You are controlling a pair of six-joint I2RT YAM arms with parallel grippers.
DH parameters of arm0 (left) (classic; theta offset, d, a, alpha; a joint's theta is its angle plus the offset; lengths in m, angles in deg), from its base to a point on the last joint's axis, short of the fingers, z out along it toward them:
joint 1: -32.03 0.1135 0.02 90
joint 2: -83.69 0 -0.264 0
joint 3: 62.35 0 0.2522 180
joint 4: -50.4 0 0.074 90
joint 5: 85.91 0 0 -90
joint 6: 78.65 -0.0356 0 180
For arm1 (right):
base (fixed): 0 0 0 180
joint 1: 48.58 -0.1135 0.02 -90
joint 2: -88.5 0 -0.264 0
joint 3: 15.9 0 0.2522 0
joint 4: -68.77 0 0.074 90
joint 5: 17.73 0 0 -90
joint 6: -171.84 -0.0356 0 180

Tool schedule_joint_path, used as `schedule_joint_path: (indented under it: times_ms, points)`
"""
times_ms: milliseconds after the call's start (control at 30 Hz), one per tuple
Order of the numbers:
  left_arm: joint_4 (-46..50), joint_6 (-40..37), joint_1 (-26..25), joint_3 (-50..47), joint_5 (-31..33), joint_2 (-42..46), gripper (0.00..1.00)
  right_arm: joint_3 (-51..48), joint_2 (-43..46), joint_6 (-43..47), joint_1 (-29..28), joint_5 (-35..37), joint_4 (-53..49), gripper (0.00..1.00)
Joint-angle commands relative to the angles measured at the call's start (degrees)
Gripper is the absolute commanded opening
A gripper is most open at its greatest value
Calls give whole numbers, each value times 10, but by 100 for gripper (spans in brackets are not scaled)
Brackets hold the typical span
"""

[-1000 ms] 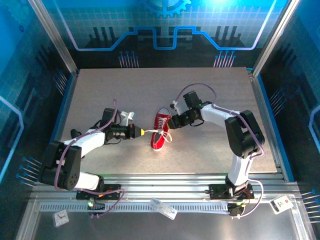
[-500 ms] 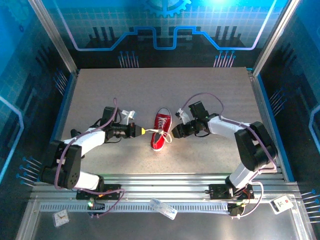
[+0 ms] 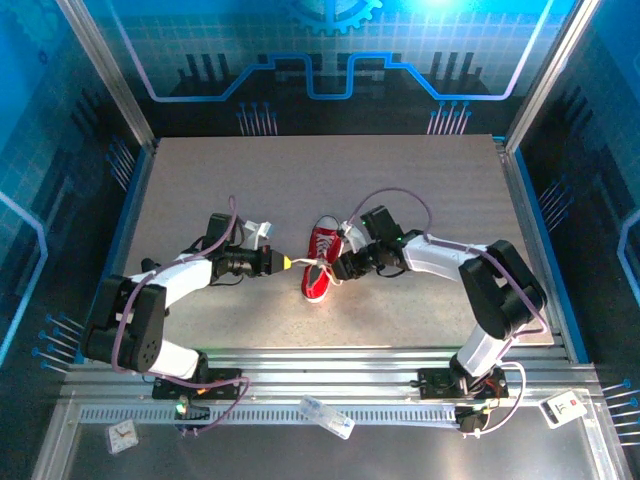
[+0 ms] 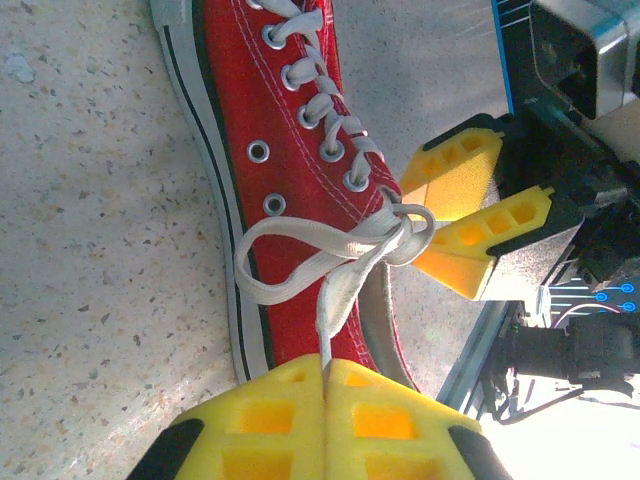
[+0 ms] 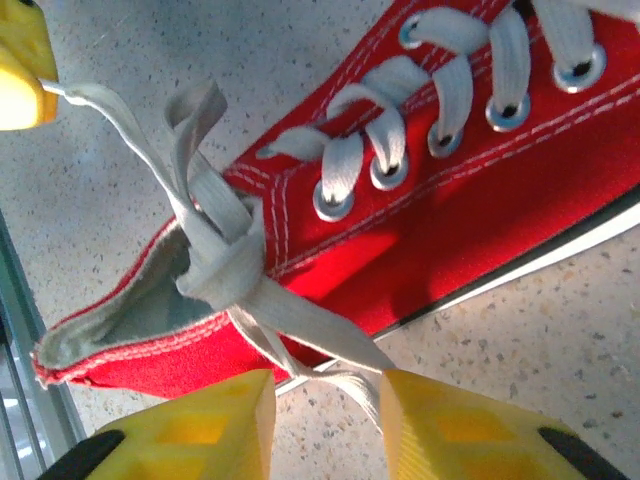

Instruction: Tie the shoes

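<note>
The red shoe (image 3: 320, 262) lies mid-table, its white toe pointing away from the arms. Its white laces cross in a loose knot (image 4: 400, 232) at the top eyelets. My left gripper (image 3: 284, 264) stands to the shoe's left, shut on one lace end (image 4: 330, 300) that runs taut to the knot. My right gripper (image 3: 340, 268) is at the shoe's right side by the heel opening. Its yellow fingers (image 5: 470, 430) stand apart, with a flat lace loop (image 5: 345, 375) lying between them and touching the right finger. The left gripper's tip (image 5: 18, 70) holds the other strand.
The speckled table (image 3: 420, 180) is ringed by blue enclosure walls. A metal rail (image 3: 330, 365) runs along the near edge. On it lie small white items (image 3: 325, 416), a tag (image 3: 122, 435) and a card (image 3: 563, 406).
My right gripper has swung down and leftward, closing in on the shoe's heel side and the lace loop. The left gripper has held still on its lace end.
</note>
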Motion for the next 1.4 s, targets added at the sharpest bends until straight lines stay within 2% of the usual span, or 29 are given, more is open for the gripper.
schedule_joint_path:
  times_ms: [0, 167, 300, 500, 867, 1167, 1233, 1367]
  points:
    - [-7, -7, -1, 15, -14, -8, 0, 15, -8, -2, -5, -9, 13, 31]
    - [-10, -6, -1, 15, -14, -11, 0, 10, -4, -7, -8, -18, 17, 26]
    - [-10, -6, -2, 17, -14, -13, 0, -3, 16, -8, -8, -2, 18, 26]
    - [-7, -8, -2, 17, -13, -12, 0, -5, 22, 4, 32, 2, -2, 38]
    - [-7, -7, -2, 19, -14, -16, 0, -40, -6, 20, 23, -9, 22, 44]
    - [-7, -6, -4, 26, -14, -21, 0, -31, -42, 24, 14, -9, 37, 45]
    - [-8, -7, -5, 27, -14, -23, 0, -29, -45, 24, 13, -6, 45, 37]
    - [-6, -7, -7, 33, -14, -25, 0, -29, -34, 26, 8, 3, 54, 8]
